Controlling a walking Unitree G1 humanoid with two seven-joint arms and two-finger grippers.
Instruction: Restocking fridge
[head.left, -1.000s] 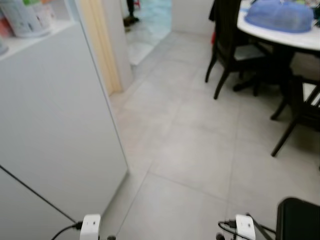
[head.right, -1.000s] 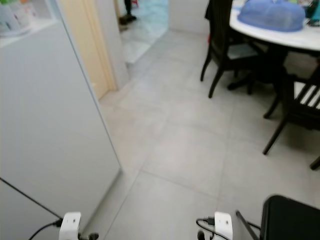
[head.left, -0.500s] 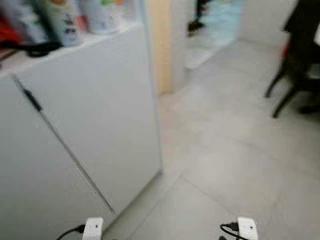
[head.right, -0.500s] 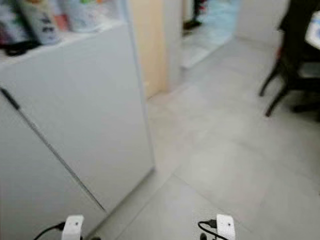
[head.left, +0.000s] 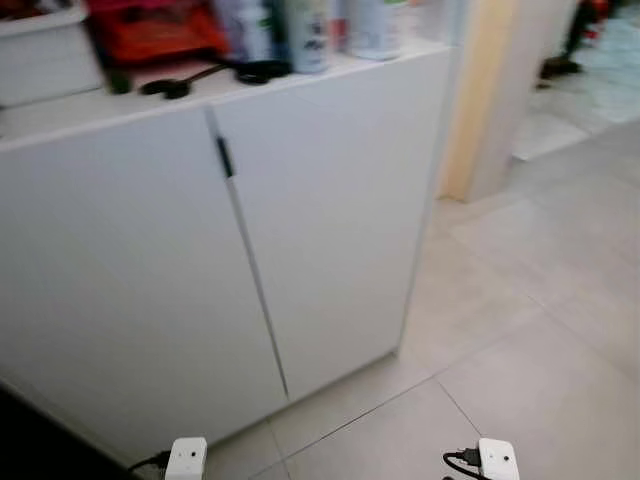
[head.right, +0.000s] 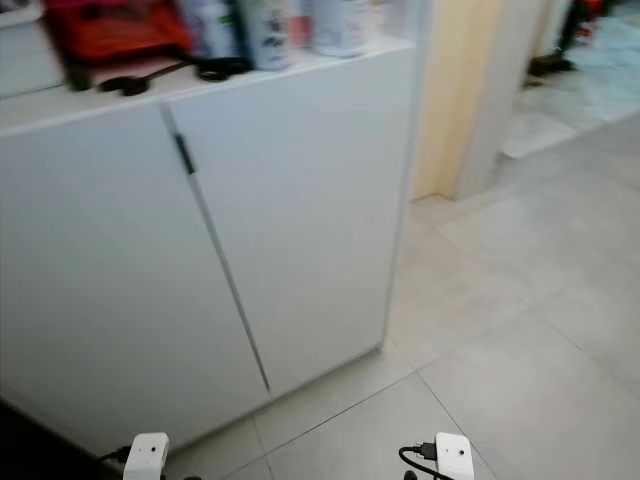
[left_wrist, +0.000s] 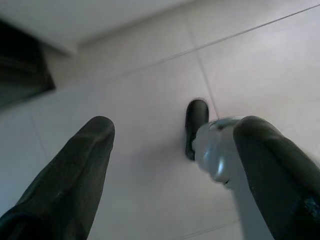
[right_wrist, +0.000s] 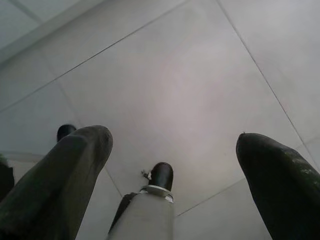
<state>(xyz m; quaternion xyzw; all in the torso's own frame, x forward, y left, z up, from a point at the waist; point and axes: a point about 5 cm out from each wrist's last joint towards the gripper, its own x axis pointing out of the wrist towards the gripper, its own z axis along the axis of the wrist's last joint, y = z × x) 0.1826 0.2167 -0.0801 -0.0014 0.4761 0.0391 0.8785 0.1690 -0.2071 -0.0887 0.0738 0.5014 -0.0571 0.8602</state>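
Left gripper (left_wrist: 170, 150), fingers spread wide, empty, hanging above the tiled floor (left_wrist: 150, 65) near a robot foot (left_wrist: 196, 125). Right gripper (right_wrist: 172, 145), equally spread, empty, above the same tiles. From the head: closed white cabinet (head.left: 300, 230) with two doors, blurred bottles (head.left: 300, 30) on its top, doorway beyond; fridge not discernible.

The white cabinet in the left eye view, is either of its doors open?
No, both doors of the white cabinet sit flush and closed, meeting at a thin seam below the small dark handle.
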